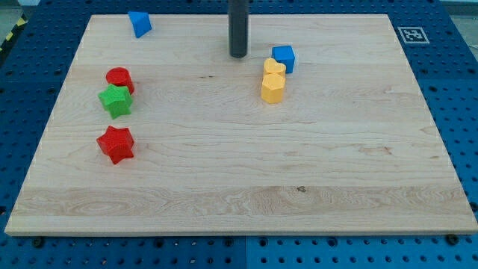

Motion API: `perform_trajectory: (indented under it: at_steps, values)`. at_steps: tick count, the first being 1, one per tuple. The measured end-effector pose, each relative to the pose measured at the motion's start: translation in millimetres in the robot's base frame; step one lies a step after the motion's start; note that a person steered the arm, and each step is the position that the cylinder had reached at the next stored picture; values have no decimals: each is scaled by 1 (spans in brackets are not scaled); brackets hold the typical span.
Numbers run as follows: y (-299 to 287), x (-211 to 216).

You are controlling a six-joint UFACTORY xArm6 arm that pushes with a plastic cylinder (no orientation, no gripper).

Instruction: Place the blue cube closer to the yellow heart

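Blue cube (284, 57) sits at 1 o'clock of the yellow heart (274, 67), touching it. Yellow hexagon block (272, 88) at heart's 6 o'clock, touching. My tip (237, 55) is at cube's 9 o'clock, near, apart. No gripper here, just a bare rod, holding nothing. Far at 9 o'clock on counter (239, 179): red cylinder (119, 78), green star (116, 101), red star (115, 144). Blue wedge-like block (139, 23) at 11 o'clock.

Wooden board (239, 187) on blue pegboard (463, 90). Near view's left: red cylinder (119, 78) touching green star (116, 101), red star (115, 144) below. Blue wedge-like block (139, 23) top left. Yellow hexagon (272, 88) centre-right. Marker tag (411, 34) top right.
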State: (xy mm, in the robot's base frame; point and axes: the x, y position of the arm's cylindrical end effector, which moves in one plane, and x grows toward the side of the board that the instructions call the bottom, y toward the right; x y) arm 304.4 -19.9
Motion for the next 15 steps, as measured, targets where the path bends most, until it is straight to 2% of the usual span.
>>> perform_trajectory:
  at_steps: [1, 3, 7, 9, 10, 11, 12, 13, 15]
  values:
    - [-31, -3]
    - [13, -24]
    - [42, -27]
    - [64, -44]
    - [41, -26]
    - [-3, -37]
    - [-1, -69]
    - [2, -75]
    - [13, -48]
